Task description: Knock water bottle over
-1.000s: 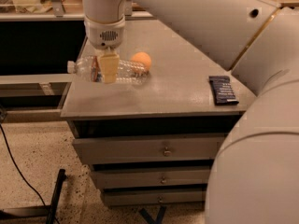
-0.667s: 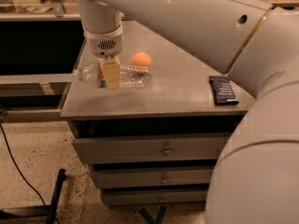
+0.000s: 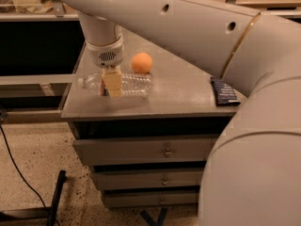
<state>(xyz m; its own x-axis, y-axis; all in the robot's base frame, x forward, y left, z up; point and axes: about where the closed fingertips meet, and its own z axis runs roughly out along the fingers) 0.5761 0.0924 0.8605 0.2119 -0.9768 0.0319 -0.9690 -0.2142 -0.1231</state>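
The gripper (image 3: 112, 84) has sunk lower over the water bottle (image 3: 134, 84) — it lies on its side on the tabletop (image 3: 178, 100), near an orange (image 3: 141, 62); whether the jaws clench it, I cannot tell.

Hanging at the left end of the surface (image 3: 181, 98): end effector (image 3: 112, 84), right against the lying water bottle (image 3: 136, 84). Blocking just behind: orange ball (image 3: 141, 62). Lying far right: dark packet (image 3: 225, 91). Leaving open room in between.
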